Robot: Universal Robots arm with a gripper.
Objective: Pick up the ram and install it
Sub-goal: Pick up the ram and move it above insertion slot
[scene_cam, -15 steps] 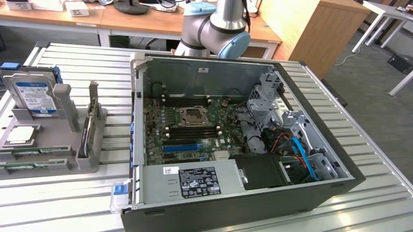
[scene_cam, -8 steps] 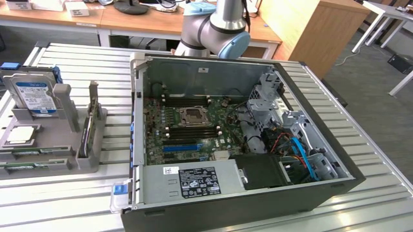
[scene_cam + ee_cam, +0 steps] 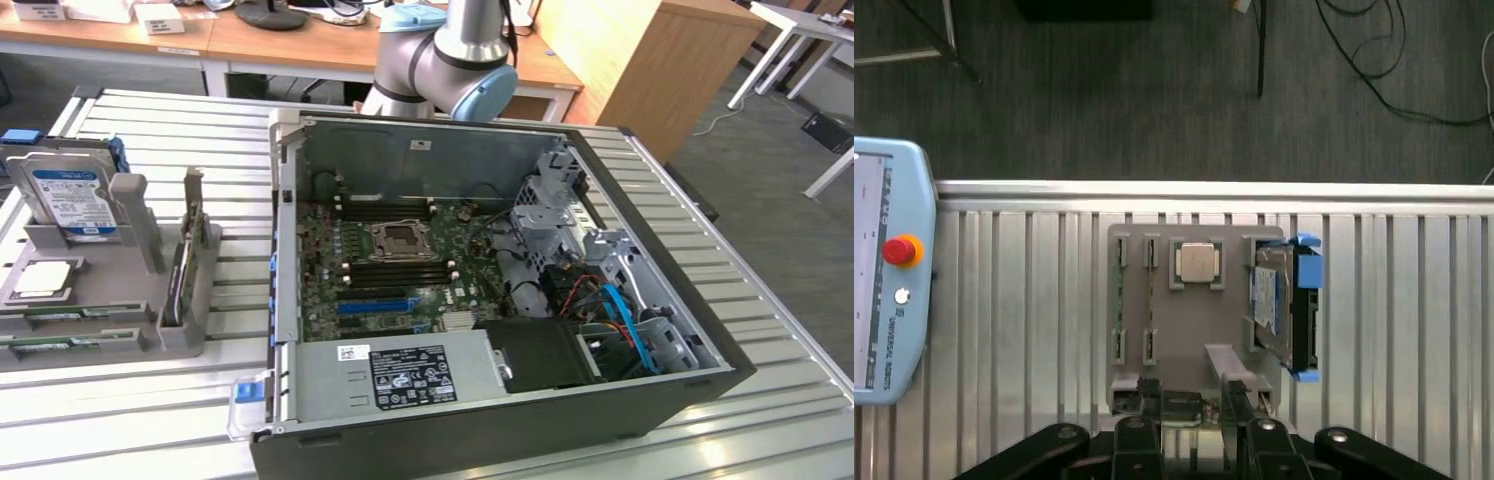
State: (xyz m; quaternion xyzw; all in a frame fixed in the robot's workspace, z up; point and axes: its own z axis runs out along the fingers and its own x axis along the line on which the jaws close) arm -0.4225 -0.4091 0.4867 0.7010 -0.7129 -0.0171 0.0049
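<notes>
Closest to me, on the ribbed metal surface, a grey holder sits at the exterior view's left. The ram is parked along the holder's near side. It is a thin green stick held on its long edge by grey clips, with a second stick just beside it and parallel. Neither stick is in the machine yet.

I'd judge the ram to be light and stiff, but thin and easily hurt. It would take a squeeze across its flat faces near the middle of the upper edge. The contact edge should be left alone, and any twist would be risky. The clips leave little room to either side.

Farther along the holder lie a square processor chip and a hard drive with blue brackets. An upright card with a metal bracket stands near the holder's right side.

From the wrist view, the tool hangs over one end of the holder. Its fingers are spread apart with nothing gripped between them. I cannot tell how high it is above the sticks.

To the right of the holder is the open computer case, with the power supply at its near end. Past that lies the motherboard with a blue slot. The arm rises behind the case, and wooden desks stand at the back of the room.
</notes>
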